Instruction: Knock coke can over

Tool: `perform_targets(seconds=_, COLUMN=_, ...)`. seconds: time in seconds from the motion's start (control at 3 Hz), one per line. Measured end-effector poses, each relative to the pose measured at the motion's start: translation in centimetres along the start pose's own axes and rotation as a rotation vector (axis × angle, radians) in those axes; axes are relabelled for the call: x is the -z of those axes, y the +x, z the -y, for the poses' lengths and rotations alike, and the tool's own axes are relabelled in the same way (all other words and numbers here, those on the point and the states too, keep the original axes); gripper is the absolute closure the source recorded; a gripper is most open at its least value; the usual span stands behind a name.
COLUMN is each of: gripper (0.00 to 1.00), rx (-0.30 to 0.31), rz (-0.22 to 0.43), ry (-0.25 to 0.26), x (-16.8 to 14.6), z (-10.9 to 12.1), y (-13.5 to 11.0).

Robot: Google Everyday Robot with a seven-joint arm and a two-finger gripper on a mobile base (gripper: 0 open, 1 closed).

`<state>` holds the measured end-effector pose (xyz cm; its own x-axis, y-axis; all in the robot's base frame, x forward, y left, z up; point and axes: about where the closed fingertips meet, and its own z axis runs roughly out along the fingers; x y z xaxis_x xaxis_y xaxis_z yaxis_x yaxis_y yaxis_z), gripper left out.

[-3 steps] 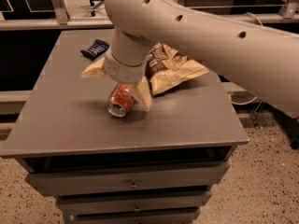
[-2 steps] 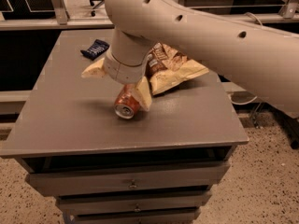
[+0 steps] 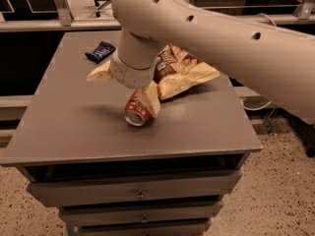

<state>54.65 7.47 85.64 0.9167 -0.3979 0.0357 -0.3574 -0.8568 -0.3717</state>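
Red coke can (image 3: 137, 112) lies tipped over before the chip bag (image 3: 189, 75), silver top frontward; hand (image 3: 149, 101) touches it, spread wide open.

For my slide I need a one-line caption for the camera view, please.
The gripper is low beside a tipped coke can on a grey table; a chip bag and blue packet lie behind.

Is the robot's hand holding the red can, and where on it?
No. The gripper sits against the coke can, which lies tipped on the table, but the hand is wide open.
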Motion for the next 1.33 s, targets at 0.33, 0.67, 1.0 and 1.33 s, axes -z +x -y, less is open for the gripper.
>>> perform_targets(seconds=0.33, gripper=0.00, rx=-0.021, rz=-0.001, ry=0.009, x=0.3, z=0.0, y=0.4)
perform_targets(seconds=0.67, gripper=0.00, rx=-0.051, rz=-0.014, ry=0.007, x=0.9, z=-0.4, y=1.4)
perform_targets(seconds=1.0, gripper=0.00, rx=-0.086, rz=-0.025, ry=0.005, x=1.7, z=-1.1, y=2.5)
perform_targets(seconds=1.33, gripper=0.00, rx=-0.146, rz=-0.019, ry=0.023, x=2.9, z=-1.5, y=3.8)
